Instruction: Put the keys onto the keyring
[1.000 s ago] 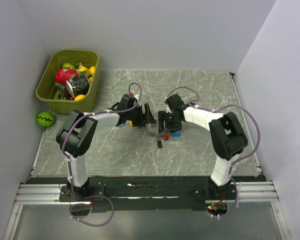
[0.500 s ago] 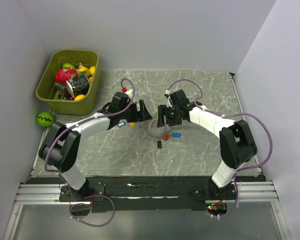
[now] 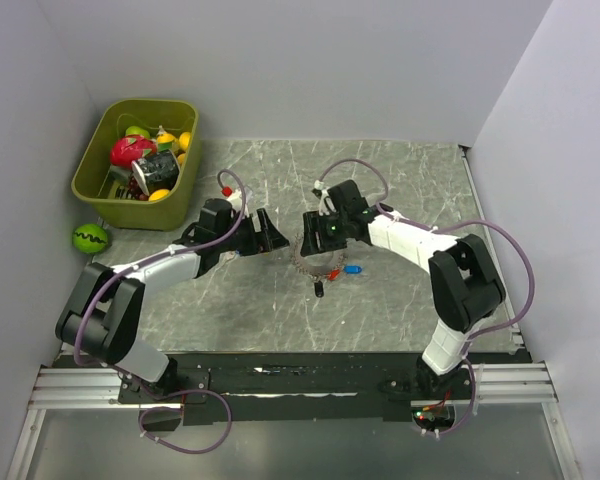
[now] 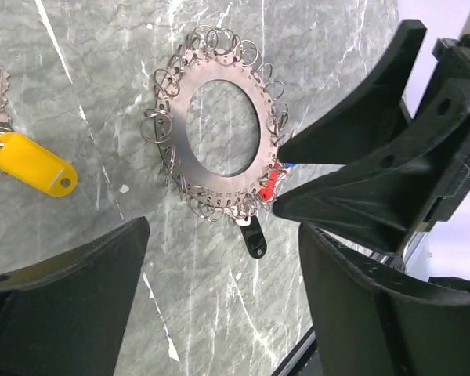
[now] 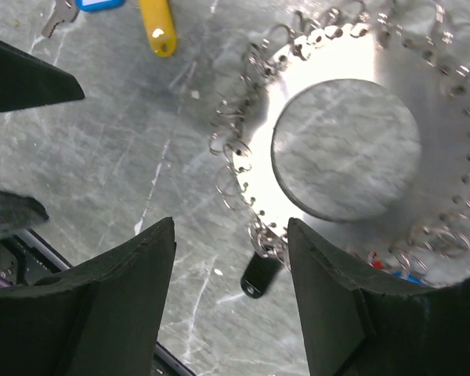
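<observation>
**Arms angled toward keyring (image 3: 315, 258)**

The left pincer (image 3: 270, 235) and right pincer (image 3: 308, 235) are held low, tips facing, jaws apart and empty, on either side of the keyring, which lies flat on the surface (image 3: 400, 180). A yellow-tagged key (image 4: 31, 163) lies loose nearby.

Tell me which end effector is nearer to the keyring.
Right. The right end effector hangs directly over the rim of the keyring. The left end effector is off to the ring's left side in the top view, not over it.
</observation>
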Robot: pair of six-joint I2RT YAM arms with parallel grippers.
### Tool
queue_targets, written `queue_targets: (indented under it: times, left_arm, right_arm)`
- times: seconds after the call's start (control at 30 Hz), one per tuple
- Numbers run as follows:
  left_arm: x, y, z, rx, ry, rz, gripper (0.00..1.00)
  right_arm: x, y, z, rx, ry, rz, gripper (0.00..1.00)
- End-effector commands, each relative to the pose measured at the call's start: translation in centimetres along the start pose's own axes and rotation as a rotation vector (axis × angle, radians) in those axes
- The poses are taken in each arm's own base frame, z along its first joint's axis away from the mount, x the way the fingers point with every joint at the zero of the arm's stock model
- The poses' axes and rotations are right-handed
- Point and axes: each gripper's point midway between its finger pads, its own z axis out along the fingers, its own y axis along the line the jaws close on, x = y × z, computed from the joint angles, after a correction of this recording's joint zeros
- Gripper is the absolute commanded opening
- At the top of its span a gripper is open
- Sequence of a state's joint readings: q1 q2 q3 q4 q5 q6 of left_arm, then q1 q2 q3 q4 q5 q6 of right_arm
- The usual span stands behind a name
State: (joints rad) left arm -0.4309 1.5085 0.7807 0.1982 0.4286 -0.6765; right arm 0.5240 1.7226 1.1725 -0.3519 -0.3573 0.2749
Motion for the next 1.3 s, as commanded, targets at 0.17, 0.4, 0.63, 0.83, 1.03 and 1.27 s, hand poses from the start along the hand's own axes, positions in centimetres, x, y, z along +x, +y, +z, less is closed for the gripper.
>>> queue_targets:
  times: [0.17,0.4,0.63,0.83,1.03,1.27]
  left_arm:
    - [0.3,-1.0,0.5,0.061,0.008,-0.025,0.71]
    - [2.1,-0.8,2.9,0.041,0.067,-0.037,0.59]
    - [3.5,0.2,4.3,0.012,0.099,-0.075,0.55]
    - [4.0,0.4,4.5,0.01,0.124,-0.092,0.55]
    - [2.8,1.1,3.8,-0.058,0.079,-0.067,0.56]
    - [2.1,2.1,2.3,-0.098,0.042,-0.075,0.57]
  right_arm:
    - [-1.6,0.7,0.9,-0.003,-0.03,-0.008,0.65]
    - [-1.8,-0.8,0.7,0.084,-0.033,-0.008,0.64]
    - [-1.9,-1.4,0.8,0.118,-0.033,-0.037,0.61]
    - [-1.7,-1.4,1.9,0.138,-0.018,-0.06,0.57]
    - [-1.5,-0.5,3.3,0.152,0.006,-0.107,0.55]
    - [-1.0,0.4,5.0,0.145,0.038,-0.134,0.53]
